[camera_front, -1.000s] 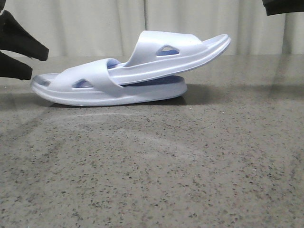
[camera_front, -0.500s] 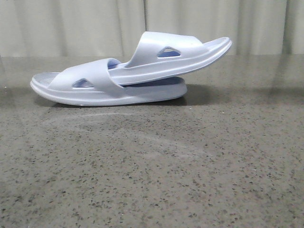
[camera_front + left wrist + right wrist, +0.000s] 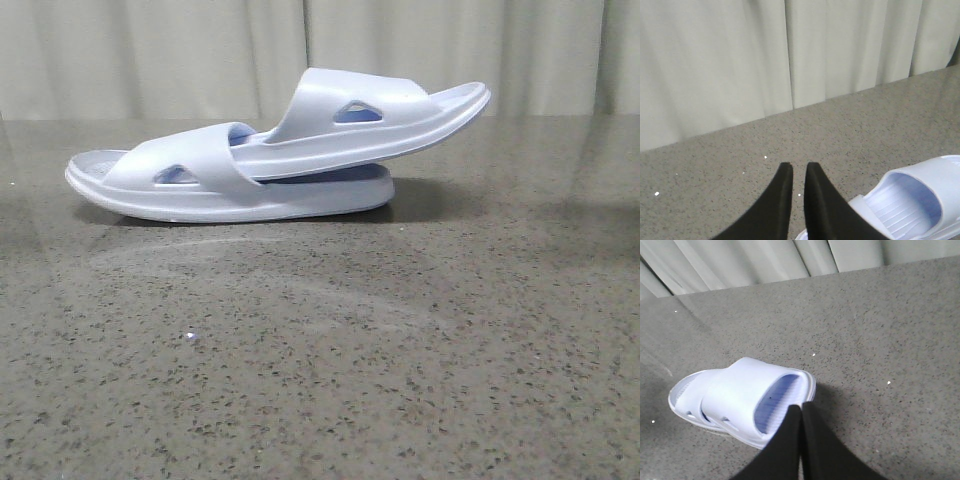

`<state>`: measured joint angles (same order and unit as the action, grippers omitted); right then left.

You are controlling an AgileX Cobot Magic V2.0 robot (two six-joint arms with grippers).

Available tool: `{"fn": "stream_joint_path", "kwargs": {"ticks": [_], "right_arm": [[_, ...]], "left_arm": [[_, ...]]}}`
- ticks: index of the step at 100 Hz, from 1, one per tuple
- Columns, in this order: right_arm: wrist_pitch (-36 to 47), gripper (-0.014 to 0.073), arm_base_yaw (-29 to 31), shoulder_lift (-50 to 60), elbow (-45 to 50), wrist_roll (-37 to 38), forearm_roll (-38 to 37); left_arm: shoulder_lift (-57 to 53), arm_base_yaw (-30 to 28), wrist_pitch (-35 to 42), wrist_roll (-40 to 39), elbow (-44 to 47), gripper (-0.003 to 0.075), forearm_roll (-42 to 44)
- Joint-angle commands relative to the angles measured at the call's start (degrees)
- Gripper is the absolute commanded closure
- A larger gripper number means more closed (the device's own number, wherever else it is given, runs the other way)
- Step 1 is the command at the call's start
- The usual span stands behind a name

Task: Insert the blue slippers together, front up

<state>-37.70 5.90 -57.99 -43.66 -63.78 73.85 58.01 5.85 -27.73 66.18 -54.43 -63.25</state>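
- The left tool (image 3: 794, 172) shows only in its own wrist view: two black fingers with tips almost together, a thin slit between them, nothing held. It hangs above the tabletop (image 3: 865, 125), and its base is cut off by the frame edge.
- The right tool (image 3: 801, 412) is likewise seen only from its wrist: the black fingers meet at the tips, pressed closed on nothing, with the lower part cut off.
- Neither tool appears in the front view.
- The blue slippers (image 3: 290, 150) lie on the grey speckled tabletop toward the back, near the pale curtain (image 3: 150, 55).
- The lower slipper (image 3: 200, 185) sits flat. The upper slipper (image 3: 370, 115) has one end pushed under the lower one's strap and its other end raised, tilting up to the right.
- How far the upper slipper reaches under the strap is hidden by the strap itself.
- In the left wrist view only parts of the two slippers are seen, cut off at the corner.
- From the right wrist the pair (image 3: 740, 402) reads as one overlapping shape, partly covered by the fingers.
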Motion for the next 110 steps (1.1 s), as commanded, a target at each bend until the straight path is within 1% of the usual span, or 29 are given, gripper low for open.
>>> {"fn": "stream_joint_path", "kwargs": {"ticks": [1, 10, 15, 30, 36, 46, 59, 69, 79, 82, 90, 110], "right_arm": [[5.5, 0.0678, -3.2, 3.5, -0.1, -0.8, -1.3], [6.1, 0.0678, -6.4, 5.5, 0.7, -0.8, -7.8], [6.0, 0.0678, -7.8, 6.7, 1.2, -0.8, -9.6], [7.7, 0.0678, -10.1, 9.8, 4.1, -0.8, -9.6], [9.2, 0.0678, -10.2, 11.5, 6.0, -0.8, -9.6], [12.2, 0.0678, -10.2, 15.1, 10.9, -0.8, -9.5], [16.6, 0.0678, -10.2, 20.6, 17.6, -0.8, -7.1], [18.4, 0.0678, -10.2, 24.9, 22.3, -0.8, -7.1], [19.4, 0.0678, -10.2, 27.5, 25.0, -0.8, -6.0], [19.7, 0.0678, -10.2, 27.8, 25.2, -0.8, -4.7], [19.6, 0.0679, -10.2, 28.1, 25.4, -0.8, -4.5], [15.5, 0.0679, -10.2, 27.9, 25.5, -0.8, -4.5]], "left_arm": [[-3.9, 3.4, 8.9, 0.0, 1.4, 0.0705, -0.2], [-7.1, 5.2, 12.0, 0.0, 5.0, 0.0705, 2.3], [-8.6, 5.3, 12.9, 0.0, 7.1, 0.0705, 2.7], [-13.9, 5.3, 15.1, 0.0, 13.8, 0.0705, 3.0], [-16.6, 5.3, 16.6, 0.0, 16.9, 0.0705, 1.4], [-20.9, 5.3, 19.2, 0.0, 22.0, 0.0705, -2.5], [-25.7, 5.3, 19.9, 0.0, 27.6, 0.0705, -4.2], [-28.3, 5.3, 20.0, 0.0, 30.8, 0.0705, -5.3], [-29.6, 5.3, 21.1, 0.0, 32.8, 0.0705, -6.1], [-29.9, 5.3, 21.6, 0.0, 33.1, 0.0705, -6.7], [-29.8, 5.3, 21.9, 0.0, 33.1, 0.0705, -8.2], [-29.8, 5.3, 21.4, 0.0, 33.1, 0.0705, -8.6]]}}
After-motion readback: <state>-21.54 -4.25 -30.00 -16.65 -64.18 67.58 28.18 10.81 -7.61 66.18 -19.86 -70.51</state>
